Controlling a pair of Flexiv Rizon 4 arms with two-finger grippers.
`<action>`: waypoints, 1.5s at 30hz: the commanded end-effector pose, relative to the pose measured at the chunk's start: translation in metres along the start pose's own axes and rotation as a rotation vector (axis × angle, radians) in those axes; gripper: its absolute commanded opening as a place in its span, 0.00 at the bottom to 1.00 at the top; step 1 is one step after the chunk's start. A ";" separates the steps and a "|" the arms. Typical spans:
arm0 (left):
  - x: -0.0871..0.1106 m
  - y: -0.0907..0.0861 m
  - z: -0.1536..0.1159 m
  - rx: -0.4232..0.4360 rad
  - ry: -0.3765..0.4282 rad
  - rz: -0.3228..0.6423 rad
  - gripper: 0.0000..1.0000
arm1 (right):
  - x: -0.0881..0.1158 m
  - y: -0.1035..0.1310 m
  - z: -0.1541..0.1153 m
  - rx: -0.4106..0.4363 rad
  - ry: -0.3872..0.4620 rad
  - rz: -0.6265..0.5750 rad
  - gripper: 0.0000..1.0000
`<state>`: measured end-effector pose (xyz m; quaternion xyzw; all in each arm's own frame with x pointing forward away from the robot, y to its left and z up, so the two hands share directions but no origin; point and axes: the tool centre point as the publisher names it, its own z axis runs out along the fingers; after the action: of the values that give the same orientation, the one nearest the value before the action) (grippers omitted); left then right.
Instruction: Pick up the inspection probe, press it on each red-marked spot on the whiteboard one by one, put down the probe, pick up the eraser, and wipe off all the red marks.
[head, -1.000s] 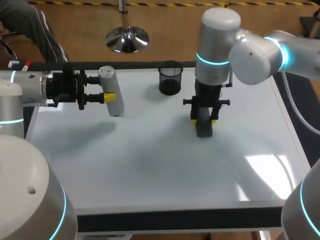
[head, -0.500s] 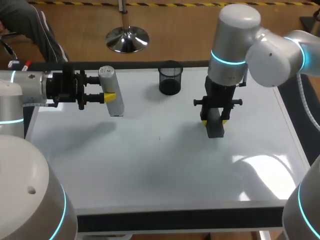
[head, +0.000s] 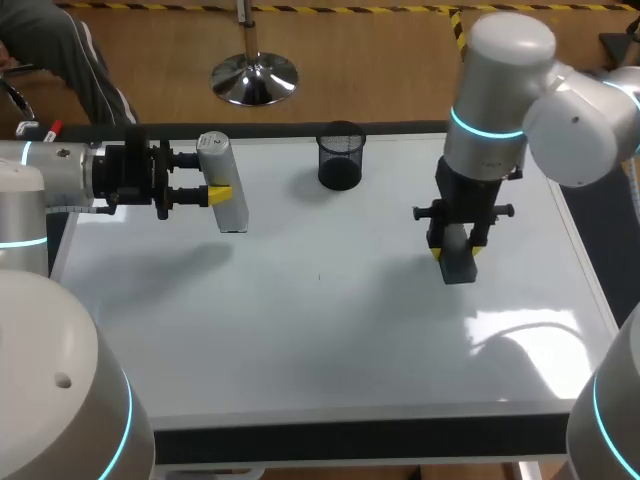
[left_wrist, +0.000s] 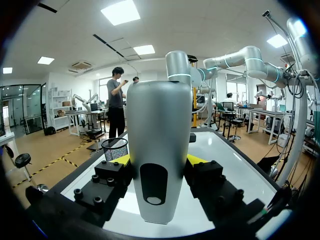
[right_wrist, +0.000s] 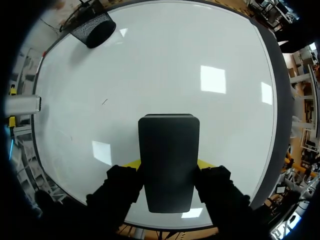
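The silver-grey inspection probe stands upright at the whiteboard's far left, held by my left gripper, whose fingers close on it from both sides. In the left wrist view the probe fills the space between the yellow tips. My right gripper is shut on the dark eraser and points down over the right part of the whiteboard. In the right wrist view the eraser sits between the fingers above the board. I see no red marks, only a tiny dark fleck.
A black mesh cup stands at the far edge of the board near the middle; it also shows ahead of the right gripper as the mesh cup. The board's dark frame runs along the near edge.
My right arm has carried the eraser to the right across the board, from near the middle to the right part. The left arm and the probe have stayed still.
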<state>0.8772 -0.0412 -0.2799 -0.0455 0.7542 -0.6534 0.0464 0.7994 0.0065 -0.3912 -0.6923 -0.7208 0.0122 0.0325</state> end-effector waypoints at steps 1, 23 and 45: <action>-0.001 0.000 0.000 0.002 0.002 0.000 0.00 | -0.016 -0.007 -0.003 -0.014 0.015 0.004 0.00; -0.001 0.000 0.000 0.002 0.002 0.000 0.00 | -0.051 -0.014 0.028 -0.003 0.033 0.014 0.00; -0.001 0.000 0.000 0.002 0.002 0.000 0.00 | -0.056 -0.015 0.018 -0.018 0.024 0.025 1.00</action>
<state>0.8772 -0.0412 -0.2800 -0.0455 0.7542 -0.6534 0.0464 0.7886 -0.0484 -0.4179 -0.7018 -0.7114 -0.0017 0.0374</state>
